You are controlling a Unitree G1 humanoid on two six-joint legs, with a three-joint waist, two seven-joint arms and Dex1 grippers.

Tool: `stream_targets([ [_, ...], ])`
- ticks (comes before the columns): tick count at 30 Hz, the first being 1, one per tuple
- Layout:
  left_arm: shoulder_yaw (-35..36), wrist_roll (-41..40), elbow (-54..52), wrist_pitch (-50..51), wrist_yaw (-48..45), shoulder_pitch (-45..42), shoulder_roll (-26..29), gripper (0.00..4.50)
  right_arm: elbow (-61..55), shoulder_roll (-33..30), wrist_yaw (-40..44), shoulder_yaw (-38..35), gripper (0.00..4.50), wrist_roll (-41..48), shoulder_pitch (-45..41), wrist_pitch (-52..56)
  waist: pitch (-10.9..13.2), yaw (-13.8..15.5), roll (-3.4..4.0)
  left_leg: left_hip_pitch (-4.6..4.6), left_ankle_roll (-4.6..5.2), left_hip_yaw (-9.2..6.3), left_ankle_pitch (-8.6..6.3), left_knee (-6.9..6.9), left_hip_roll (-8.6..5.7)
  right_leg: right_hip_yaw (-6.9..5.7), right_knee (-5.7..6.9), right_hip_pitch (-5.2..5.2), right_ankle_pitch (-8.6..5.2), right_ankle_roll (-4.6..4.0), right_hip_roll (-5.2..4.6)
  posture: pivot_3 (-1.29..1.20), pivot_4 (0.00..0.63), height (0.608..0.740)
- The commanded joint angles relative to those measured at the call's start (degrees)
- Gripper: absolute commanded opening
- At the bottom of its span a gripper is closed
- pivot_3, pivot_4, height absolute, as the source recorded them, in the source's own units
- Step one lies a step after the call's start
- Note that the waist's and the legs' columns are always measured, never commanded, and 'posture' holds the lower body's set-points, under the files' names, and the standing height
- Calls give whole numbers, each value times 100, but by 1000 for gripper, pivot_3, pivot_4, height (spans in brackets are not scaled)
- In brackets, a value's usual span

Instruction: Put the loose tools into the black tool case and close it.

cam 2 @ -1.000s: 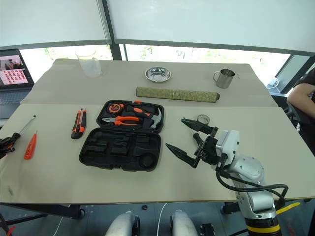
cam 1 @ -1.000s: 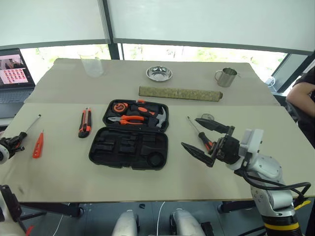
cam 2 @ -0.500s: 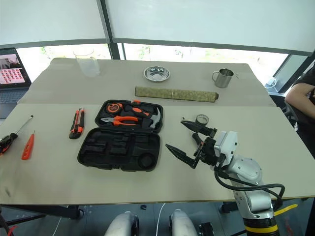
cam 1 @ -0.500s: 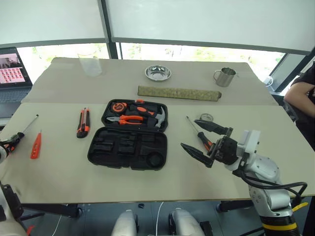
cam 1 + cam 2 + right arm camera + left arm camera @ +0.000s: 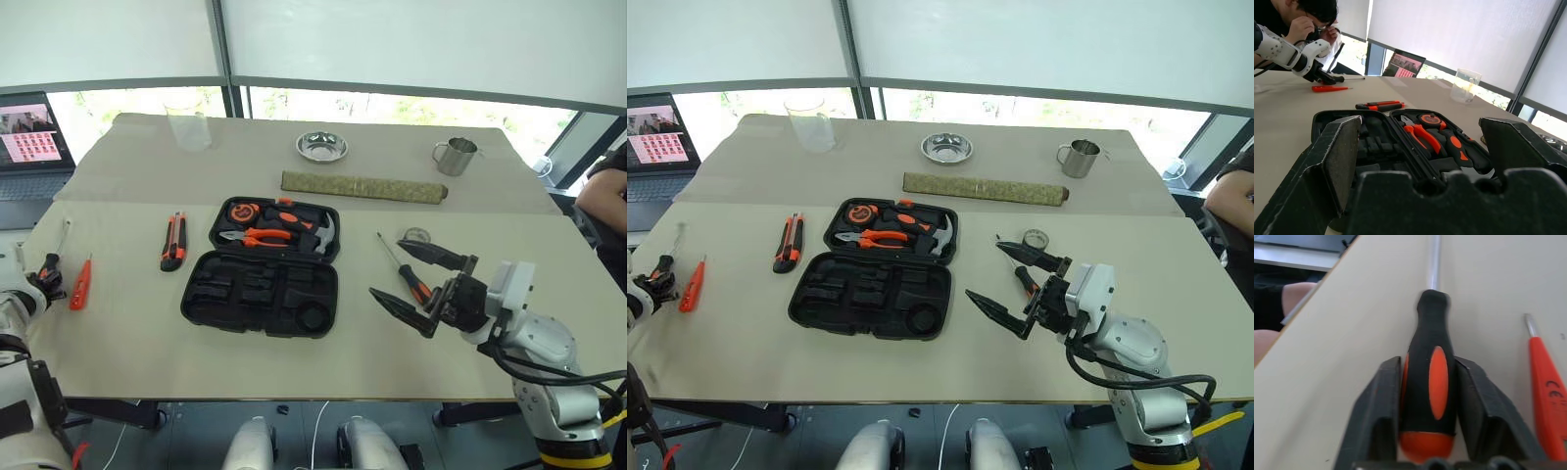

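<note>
There are two long screwdrivers [image 5: 405, 274] [image 5: 1429, 382], one small red tester [image 5: 79, 284], one utility knife [image 5: 172, 242], one tape roll [image 5: 416, 236], one open black case [image 5: 265, 280], one bowl [image 5: 321, 147], one metal mug [image 5: 454, 156], one glass [image 5: 188, 128] and one laptop [image 5: 34, 147].

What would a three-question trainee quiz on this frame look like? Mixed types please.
1. True or false: the flat black moulded-plastic tool case lies open on the table.
2. Which tool sits between the left pincer's fingers? A) orange-and-black utility knife B) long orange-and-black-handled screwdriver C) small orange tester screwdriver
3. Fill in: the right pincer hovers with its fingers ____, holding nothing.

Key
1. True; its empty recesses face up, with orange-handled pliers in the far half.
2. B; the long orange-and-black-handled screwdriver has its handle between the fingers, the small orange tester screwdriver lies beside it, and the orange-and-black utility knife lies left of the case.
3. open
</note>
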Motion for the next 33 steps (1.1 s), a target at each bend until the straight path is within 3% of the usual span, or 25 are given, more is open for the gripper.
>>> stream_targets([
  [1, 224, -203, -123, -357, -196, 195, 115, 928, -69, 20, -17, -64, 4500, 70, -112, -27, 0, -8, 0, 0, 0, 0, 0, 0, 0, 0, -1, 0, 0, 0, 0, 0, 150, 740],
  [3, 516, -476, -295, -853, -522, 356, 211, 928, -60, 37, 17, -48, 4500, 20, -25, -103, 0, -17, -1, 0, 0, 0, 0, 0, 2, 0, -3, 0, 0, 0, 0, 0, 150, 740],
  [8, 889, -1152, -1291, -1808, -2466, 811, 146, 928, -74, -9, 33, -225, 4500, 45, 134, -170, 4, -28, -25, -10, 0, -1, 0, 0, 8, -4, -5, -6, 1, -3, 2, 0, 150, 740],
  [14, -269, -1114, -3939, -2264, -4468, 1808, -133, 928, 66, -327, 377, -514, 4500, 124, 242, -238, 8, 17, -18, -8, 0, 4, 0, 6, 5, 0, -10, 2, 1, -2, -7, 0, 150, 740],
  [17, -1086, -799, -4346, -2823, -5298, 1507, -159, 928, -11, -560, 627, -625, 4500, 368, 257, -44, 8, 21, -18, -8, 0, 2, 0, 14, 8, 0, -9, 4, 1, -2, 2, 0, 150, 740],
  [25, -2452, 12, -3052, -3734, -6204, -399, -780, 928, -87, -1074, 1003, -721, 4500, 690, 433, 447, 9, 13, -16, -15, 5, -5, -2, 30, 4, 4, -12, 10, 1, 1, 12, 0, 150, 740],
  [33, -3201, 1067, -1618, -4344, -5732, -1456, -1294, 928, -582, -876, 593, -717, 4500, 588, 789, 512, 10, -65, -15, -43, 22, -26, -12, 57, 5, 4, -9, -1, -1, 5, 23, 0, 150, 740],
])
